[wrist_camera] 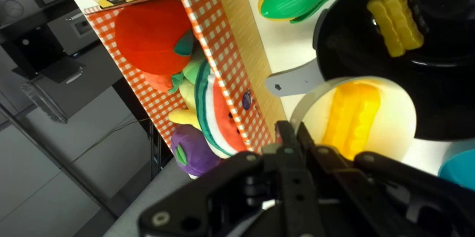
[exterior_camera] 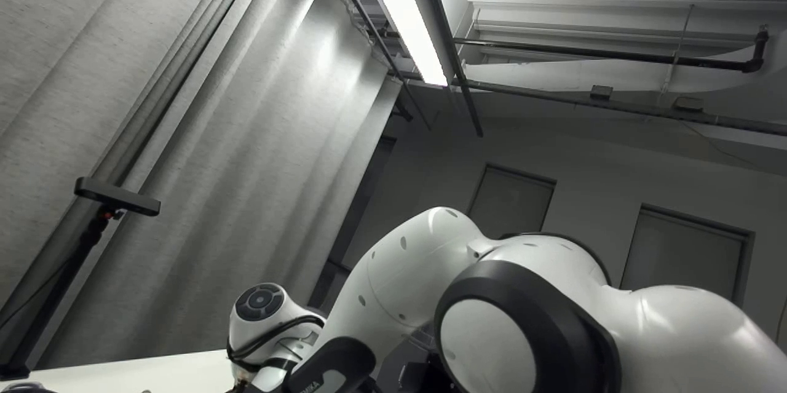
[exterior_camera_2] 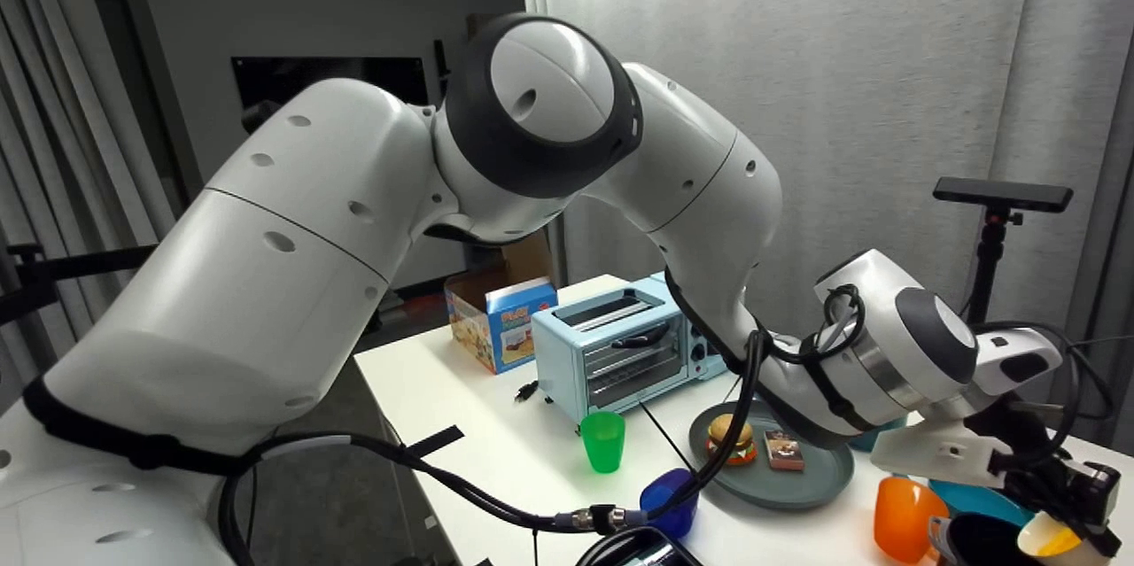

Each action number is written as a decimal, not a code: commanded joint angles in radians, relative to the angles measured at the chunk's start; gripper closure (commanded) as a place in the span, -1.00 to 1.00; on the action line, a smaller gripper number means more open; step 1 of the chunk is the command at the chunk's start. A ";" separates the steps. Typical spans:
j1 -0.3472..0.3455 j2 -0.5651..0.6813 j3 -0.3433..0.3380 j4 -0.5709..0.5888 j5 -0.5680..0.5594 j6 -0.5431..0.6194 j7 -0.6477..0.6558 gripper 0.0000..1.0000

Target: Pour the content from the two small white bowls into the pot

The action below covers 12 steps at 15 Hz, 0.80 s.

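Pinching the small white bowl (wrist_camera: 395, 114) by its rim, the black gripper (wrist_camera: 295, 130) is clamped on tight; probably so those wavy yellow sticks (wrist_camera: 351, 116) tip into the round black pot (wrist_camera: 356, 51).

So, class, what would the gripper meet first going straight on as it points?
Beyond the white bowl in its fingers, probably the grey handle of the pot, ahead in the wrist view; depth is unclear, so perhaps the tabletop.

Glaring ceiling light (exterior_camera: 406, 15), blurred tool (wrist_camera: 295, 128)
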<state>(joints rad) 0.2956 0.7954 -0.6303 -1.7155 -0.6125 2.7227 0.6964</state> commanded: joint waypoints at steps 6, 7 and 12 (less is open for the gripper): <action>0.195 0.051 -0.228 -0.141 -0.262 0.178 0.301 0.98; 0.223 0.062 -0.257 -0.153 -0.300 0.203 0.344 0.98; 0.426 0.161 -0.464 -0.227 -0.457 0.354 0.610 0.98</action>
<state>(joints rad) 0.5980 0.8812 -0.9608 -1.9036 -0.9937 2.9911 1.1465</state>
